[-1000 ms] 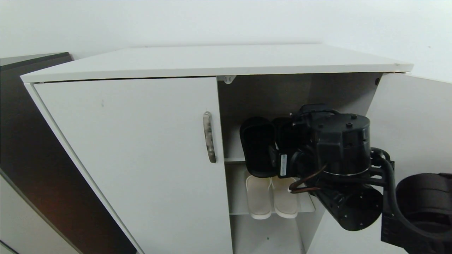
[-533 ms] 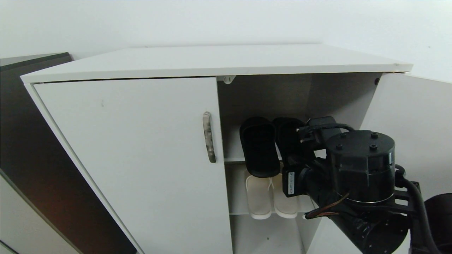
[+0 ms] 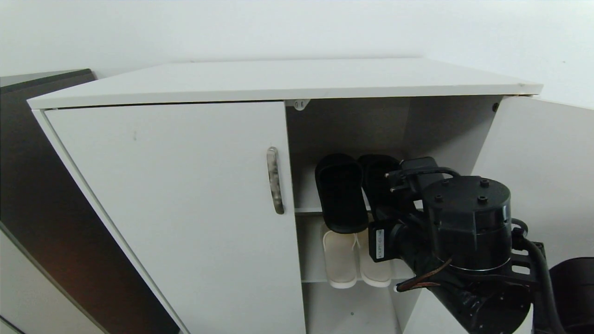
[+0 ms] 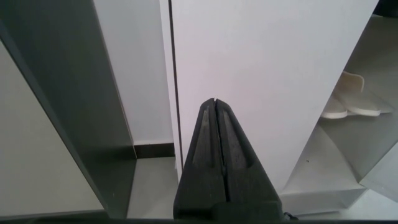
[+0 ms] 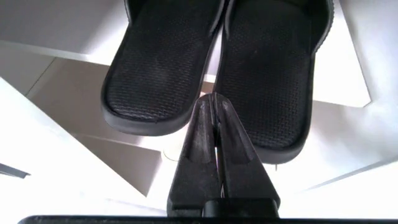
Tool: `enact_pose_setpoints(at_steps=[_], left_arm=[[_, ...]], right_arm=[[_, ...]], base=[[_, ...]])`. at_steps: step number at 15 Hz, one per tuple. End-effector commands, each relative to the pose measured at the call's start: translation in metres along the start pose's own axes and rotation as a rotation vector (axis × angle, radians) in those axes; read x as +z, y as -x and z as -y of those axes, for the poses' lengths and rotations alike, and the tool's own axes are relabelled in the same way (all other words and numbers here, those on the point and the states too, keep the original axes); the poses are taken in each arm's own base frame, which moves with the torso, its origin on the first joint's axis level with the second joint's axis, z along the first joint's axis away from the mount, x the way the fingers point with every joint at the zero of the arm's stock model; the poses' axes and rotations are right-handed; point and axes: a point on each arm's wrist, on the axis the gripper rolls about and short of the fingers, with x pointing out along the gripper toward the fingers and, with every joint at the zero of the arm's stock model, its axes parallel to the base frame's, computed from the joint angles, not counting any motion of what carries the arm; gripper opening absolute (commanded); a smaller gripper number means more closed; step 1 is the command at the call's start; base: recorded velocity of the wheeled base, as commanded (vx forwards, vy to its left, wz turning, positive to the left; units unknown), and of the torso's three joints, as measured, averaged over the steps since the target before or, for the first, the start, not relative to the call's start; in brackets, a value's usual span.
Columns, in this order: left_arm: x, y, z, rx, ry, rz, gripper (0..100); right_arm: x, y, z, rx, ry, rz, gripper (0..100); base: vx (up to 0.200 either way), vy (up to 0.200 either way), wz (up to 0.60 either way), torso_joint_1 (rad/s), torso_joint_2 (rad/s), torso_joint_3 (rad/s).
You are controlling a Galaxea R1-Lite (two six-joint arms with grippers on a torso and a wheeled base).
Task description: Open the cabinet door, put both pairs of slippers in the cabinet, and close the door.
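My jaws were pressed together on both sides, holding nothing. My right gripper point(image 5: 214, 102) pointed between the heels of the black slippers point(image 5: 161, 74), close before the front edge of the upper shelf point(image 3: 305, 210). My left gripper point(image 4: 214, 106) faced the outer side of the left door point(image 3: 176, 208).

The white cabinet point(image 3: 278, 81) stood with that left door shut and its right door point(image 3: 538, 176) swung wide. The black slippers lay side by side on the upper shelf, heels hanging over its front edge. The white slippers point(image 3: 341, 260) lay side by side on the lower shelf point(image 3: 313, 279), directly beneath the black pair, with their heels also past the front edge. A metal handle point(image 3: 274, 180) sat upright by the left door's right edge.
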Motion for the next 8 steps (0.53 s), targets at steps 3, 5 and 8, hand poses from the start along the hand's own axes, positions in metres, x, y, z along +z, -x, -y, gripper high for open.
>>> enact_pose_setpoints(at_steps=[3,5,8], left_arm=[[0.0002,0.0000,0.0000,0.000,0.001,0.002,0],[0.0000,0.0000,0.0000,0.000,0.001,0.000,0],[0.0000,0.0000,0.0000,0.000,0.001,0.000,0]], right_arm=[[-0.0067,-0.0031,-0.0037,0.002,0.016,-0.016,0],[-0.0065,-0.0037,-0.0043,0.003,0.011,-0.010,0],[-0.0071,-0.0036,-0.0041,0.001,0.011,-0.010,0]], base=[[-0.200,0.000,0.00,0.005,0.00,0.002],[-0.200,0.000,0.00,-0.002,0.00,0.007],[-0.200,0.000,0.00,-0.001,0.00,0.006]])
